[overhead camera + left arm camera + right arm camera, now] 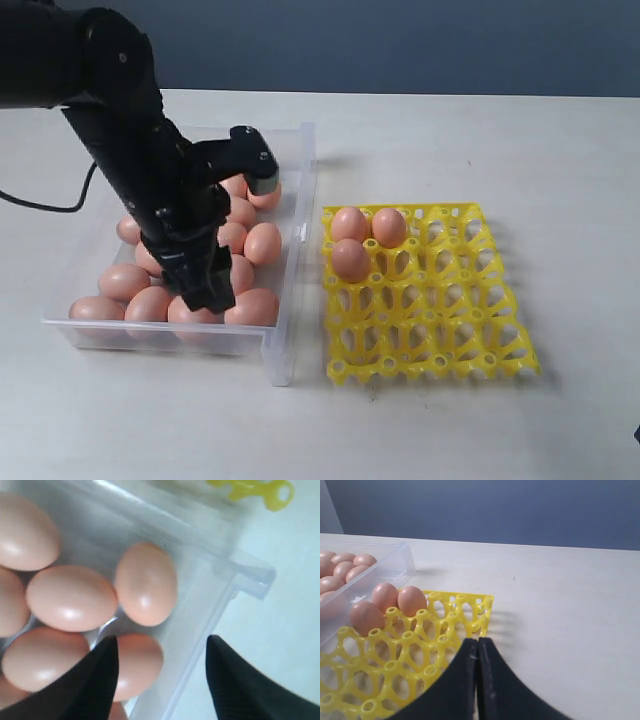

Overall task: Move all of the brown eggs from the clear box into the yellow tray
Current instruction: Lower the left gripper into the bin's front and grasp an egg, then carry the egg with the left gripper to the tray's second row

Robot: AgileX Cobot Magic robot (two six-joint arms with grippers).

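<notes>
Clear box (210,605) wall at five o'clock seems caught between the spread-jawed left gripper (162,647); closing could crush the brown egg (142,662) against it.

Left arm (110,110) angled down, left gripper (162,640) spread — right gripper (477,641) closed.

A pale, matte worktop (480,430) spreads across most of the scene. Behind its far edge stands a dark blue-grey wall (420,40). At the far left a thin black cable (40,205) curves over the worktop
</notes>
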